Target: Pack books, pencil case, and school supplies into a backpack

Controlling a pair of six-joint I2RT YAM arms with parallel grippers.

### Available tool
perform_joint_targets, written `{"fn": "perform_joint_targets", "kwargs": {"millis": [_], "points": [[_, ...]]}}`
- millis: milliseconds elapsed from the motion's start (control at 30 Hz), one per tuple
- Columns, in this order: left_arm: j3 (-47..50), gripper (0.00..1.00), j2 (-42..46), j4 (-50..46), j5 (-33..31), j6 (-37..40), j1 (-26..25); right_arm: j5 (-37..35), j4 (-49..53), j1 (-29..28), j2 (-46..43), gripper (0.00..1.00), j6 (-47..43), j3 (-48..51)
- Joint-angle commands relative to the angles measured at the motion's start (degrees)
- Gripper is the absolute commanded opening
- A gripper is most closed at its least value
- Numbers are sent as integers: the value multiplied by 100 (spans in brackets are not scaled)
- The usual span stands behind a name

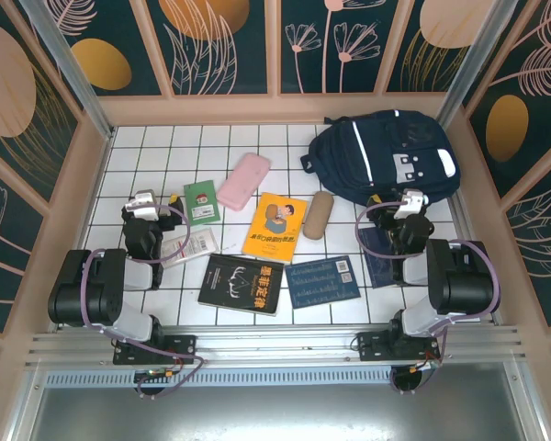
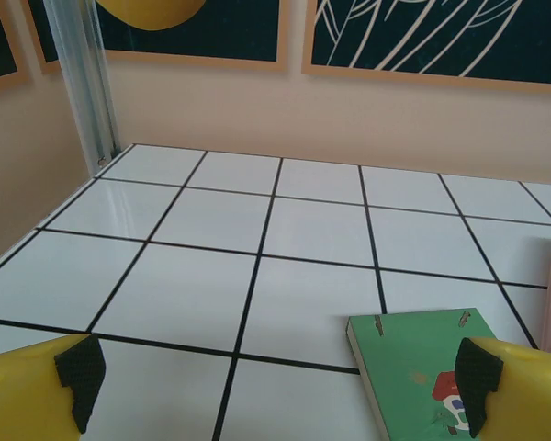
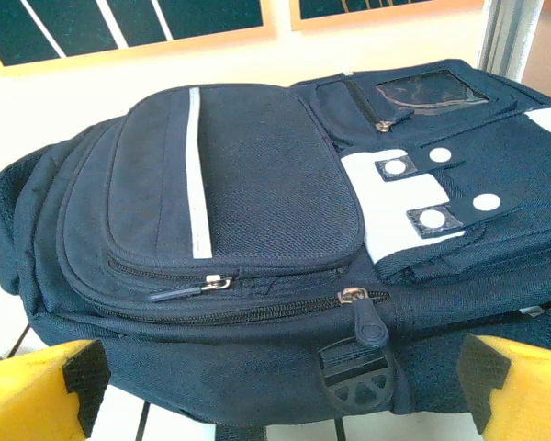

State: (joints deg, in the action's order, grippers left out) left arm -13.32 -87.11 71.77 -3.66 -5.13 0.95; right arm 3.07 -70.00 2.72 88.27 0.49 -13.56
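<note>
Nothing packed yet; both grippers are spread wide and empty.
Backpack (image 1: 381, 156) lies flat at far right, zips looking shut, directly ahead of the right gripper (image 3: 275, 390), its long axis running across that gripper's approach line. The right arm is clearly the nearer one. Books (image 1: 274, 230) are spread flat between the arms, with the small green book (image 2: 422, 367) just ahead-right of the left gripper (image 2: 274, 390). Opening the bag probably comes first.
</note>
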Motion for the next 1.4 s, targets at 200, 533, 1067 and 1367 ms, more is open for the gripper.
{"fn": "perform_joint_targets", "kwargs": {"millis": [200, 533, 1067, 1367], "points": [[-47, 99, 17, 39, -55, 73, -34, 80, -5, -4, -5, 99, 5, -60], [-48, 99, 21, 30, -52, 72, -34, 115, -33, 16, -9, 99, 19, -47], [-41, 99, 23, 30, -56, 71, -34, 87, -49, 6, -12, 99, 18, -27], [-35, 99, 21, 48, -51, 73, -34, -121, -167, 17, -34, 99, 107, 45]]}}
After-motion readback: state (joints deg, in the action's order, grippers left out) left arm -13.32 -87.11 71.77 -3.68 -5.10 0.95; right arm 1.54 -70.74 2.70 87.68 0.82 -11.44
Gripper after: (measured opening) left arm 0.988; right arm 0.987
